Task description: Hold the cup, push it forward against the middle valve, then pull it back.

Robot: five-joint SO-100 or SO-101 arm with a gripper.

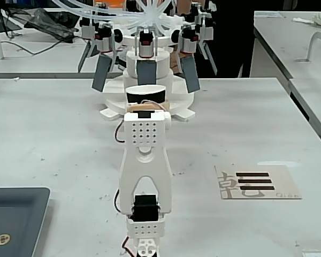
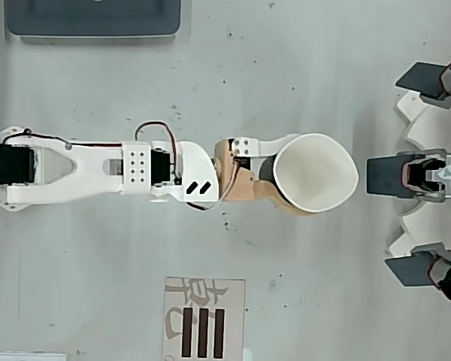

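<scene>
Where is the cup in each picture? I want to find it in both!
Fixed view: the cup is in the upper middle, just above the white arm and below the middle valve.
Overhead view: the cup is right of centre, held in the claw, with a small gap before the middle valve.
Shared landmark: the card with three black bars.

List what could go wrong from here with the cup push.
1. The cup is squeezed out of round in the gripper; pressing on could crumple it or make it slip.
2. A small gap remains to the middle valve; if the push drifts sideways, the rim could miss the narrow paddle and hit the white base.
</scene>
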